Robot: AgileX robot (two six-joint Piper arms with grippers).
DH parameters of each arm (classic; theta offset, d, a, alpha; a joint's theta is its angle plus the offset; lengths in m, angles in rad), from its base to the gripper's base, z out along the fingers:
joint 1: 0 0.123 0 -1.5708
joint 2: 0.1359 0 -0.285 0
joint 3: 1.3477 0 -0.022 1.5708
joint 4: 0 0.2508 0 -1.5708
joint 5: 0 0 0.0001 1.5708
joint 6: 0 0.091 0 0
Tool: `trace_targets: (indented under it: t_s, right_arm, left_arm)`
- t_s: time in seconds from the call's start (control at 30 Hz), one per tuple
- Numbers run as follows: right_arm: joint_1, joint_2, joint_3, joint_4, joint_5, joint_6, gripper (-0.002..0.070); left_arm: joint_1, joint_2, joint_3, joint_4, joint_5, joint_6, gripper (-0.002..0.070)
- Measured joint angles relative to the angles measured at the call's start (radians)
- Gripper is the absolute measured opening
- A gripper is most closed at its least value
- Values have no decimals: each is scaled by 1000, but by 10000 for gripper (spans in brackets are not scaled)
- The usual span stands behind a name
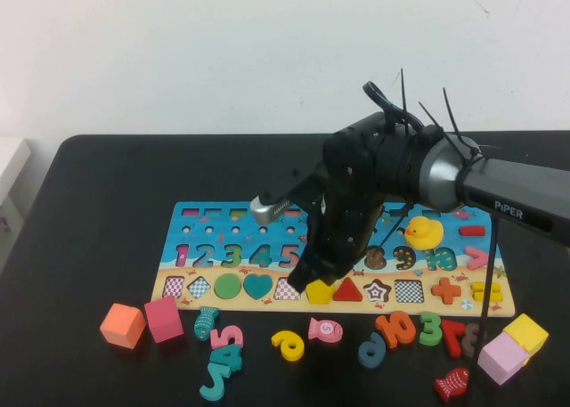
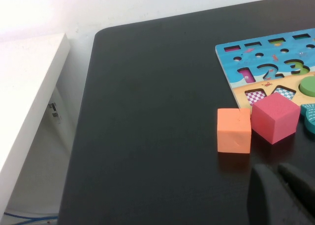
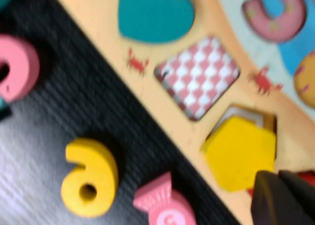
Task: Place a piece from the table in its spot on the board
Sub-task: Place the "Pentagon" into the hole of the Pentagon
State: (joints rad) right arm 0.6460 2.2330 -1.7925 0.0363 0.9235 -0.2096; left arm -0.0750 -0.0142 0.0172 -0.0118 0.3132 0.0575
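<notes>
The puzzle board (image 1: 205, 224) lies across the middle of the black table. My right gripper (image 1: 307, 278) hovers low over its front row, shut and empty. In the right wrist view the right gripper (image 3: 278, 185) sits just beside a yellow pentagon (image 3: 241, 151), which lies slightly askew over its slot; the pentagon also shows in the high view (image 1: 319, 292). The checkered square slot (image 3: 199, 77) next to it is bare. My left gripper (image 2: 280, 178) is shut and empty above the table, near an orange cube (image 2: 234, 130), and is out of the high view.
Loose pieces lie in front of the board: yellow 6 (image 1: 289, 345), pink fish (image 1: 326, 329), pink 5 (image 1: 228, 337), teal 4 (image 1: 221, 370), orange 10 (image 1: 395, 328), green 3 (image 1: 431, 328), red fish (image 1: 452, 384). Cubes sit at front left (image 1: 163, 319) and front right (image 1: 525, 332). A yellow duck (image 1: 424, 232) stands on the board.
</notes>
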Motion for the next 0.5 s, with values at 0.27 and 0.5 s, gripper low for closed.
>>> trace_targets:
  t_s: [0.27,0.5]
  right_arm:
    - [0,5,0,-79,-21,98,19]
    - [0,48,0,-98,-3,120,19]
  left_arm:
    - [0,0,0,0,0,0,-1]
    - [0,0,0,0,2,0,-1]
